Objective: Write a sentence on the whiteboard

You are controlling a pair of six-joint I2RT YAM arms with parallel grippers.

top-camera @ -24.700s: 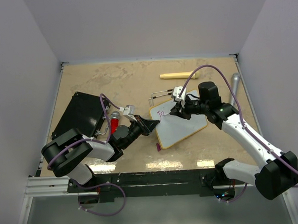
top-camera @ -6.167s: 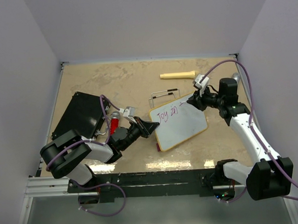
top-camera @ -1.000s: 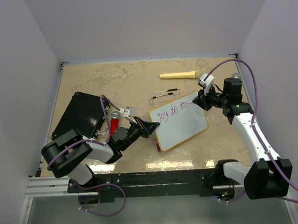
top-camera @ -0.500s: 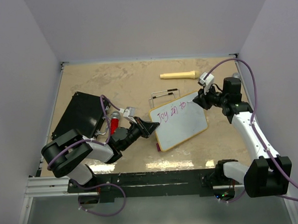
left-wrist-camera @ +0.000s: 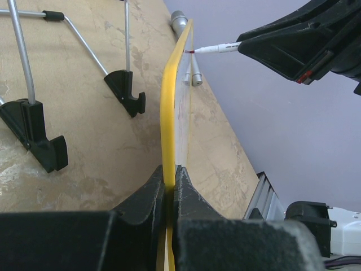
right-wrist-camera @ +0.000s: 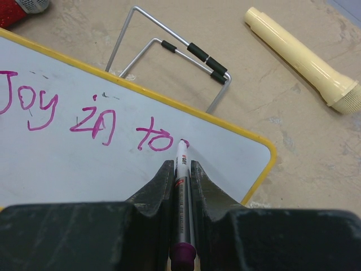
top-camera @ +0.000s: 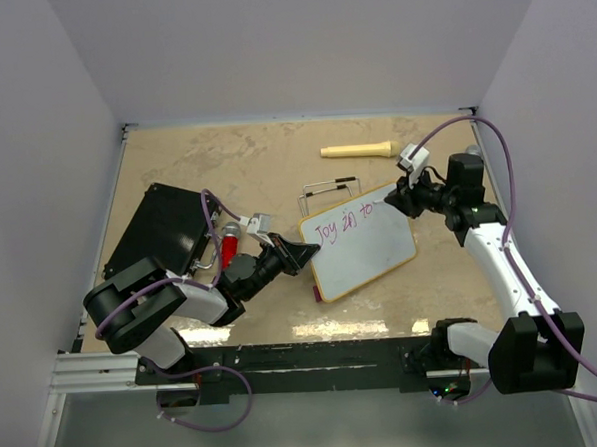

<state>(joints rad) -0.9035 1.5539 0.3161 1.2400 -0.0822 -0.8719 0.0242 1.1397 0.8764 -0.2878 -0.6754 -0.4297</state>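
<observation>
Magenta ink is meeting the board where your right pincer (right-wrist-camera: pixel 180 166) is working. Its two black fingers are closed tight on a slim white marker (right-wrist-camera: pixel 181 169) with a magenta end cap. The marker's tip is touching the small white whiteboard (right-wrist-camera: pixel 113 169) with rounded corners and a thin yellow rim, just right of the last letter.

The sentence (right-wrist-camera: pixel 90 121) is reading "Joy in to" in pink-magenta handwriting along the board's far side. From above, you are seeing the right pincer (top-camera: pixel 395 200) hanging over the board's far right corner.

Your left pincer (left-wrist-camera: pixel 169 172) is clamped shut on the yellow rim, one black finger on each face of the board. In the overhead view it is gripping the middle of the left edge.

The whiteboard (top-camera: pixel 365 250) is sitting right of centre on the tan marbled table (top-camera: pixel 225 157), turned at a slant. Pale lilac walls are closing in the far, left and right sides.

A bent wire stand with black sleeves (top-camera: pixel 329 189) is lying just beyond the board's far edge. A cream plastic microphone (top-camera: pixel 357 150) is lying beyond that, and a flat black case (top-camera: pixel 164 229) is lying at the left beside your left arm. Bare tan surface is showing along the far left of the table, while your right arm is working close to the right wall.
</observation>
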